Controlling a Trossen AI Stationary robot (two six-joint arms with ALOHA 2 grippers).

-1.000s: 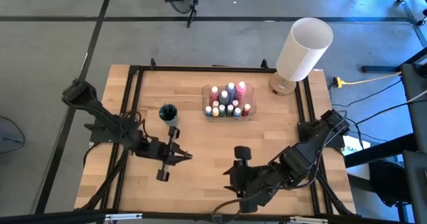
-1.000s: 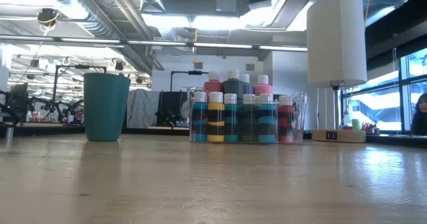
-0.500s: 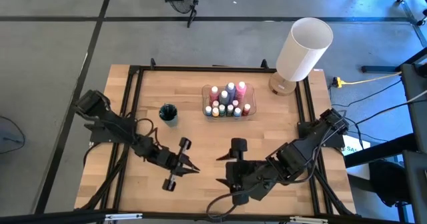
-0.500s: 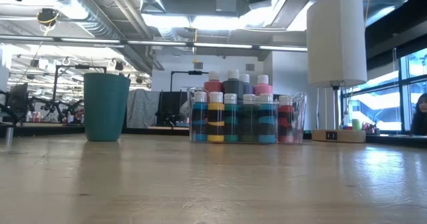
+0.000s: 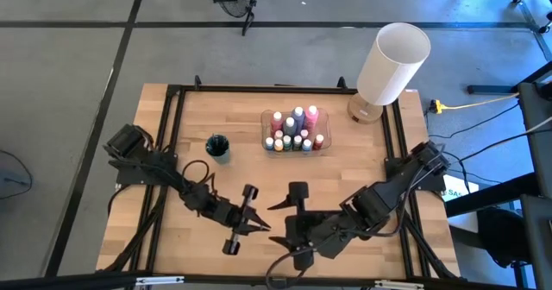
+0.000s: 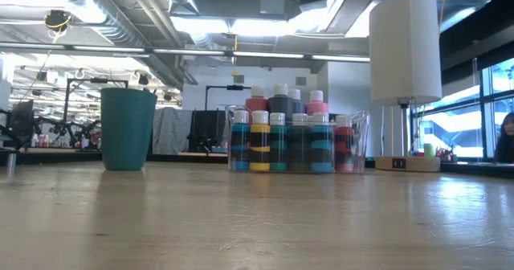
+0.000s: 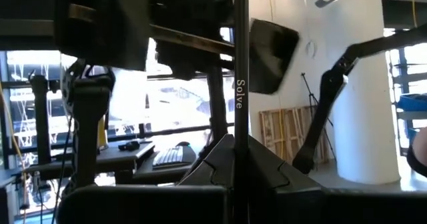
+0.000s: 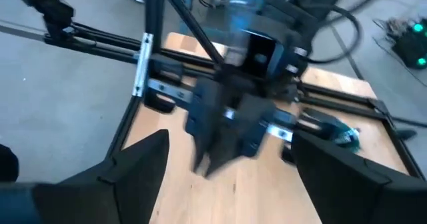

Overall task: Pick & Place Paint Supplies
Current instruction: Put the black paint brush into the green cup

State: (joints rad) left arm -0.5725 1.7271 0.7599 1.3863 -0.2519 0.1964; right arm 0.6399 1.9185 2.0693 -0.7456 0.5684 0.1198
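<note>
Several paint bottles stand in a clear tray at the table's far middle. In the left wrist view a thin dark paintbrush marked "Solve" rises from my left gripper. That gripper is shut on it, above the table's near middle. Just to its right, my right gripper faces it, open. Its fingers frame the left gripper and hold nothing. The brush does not show from above, and its ends are out of view. My left gripper pinches the paintbrush's dark handle between its two fingers. The brush runs straight up out of the fingertips and out of the picture. It is lifted clear of the table. Which end of the handle the fingers have does not show.
A teal cup stands left of the tray of bottles. A big white cylindrical lamp stands at the far right corner. A black frame rims the table. Bare wood lies between the tray and the grippers.
My left gripper has moved toward the table's right and near edges, close up to the right gripper, staying shut. My right gripper has edged leftward toward it and turned, and its fingers have spread wider apart.
</note>
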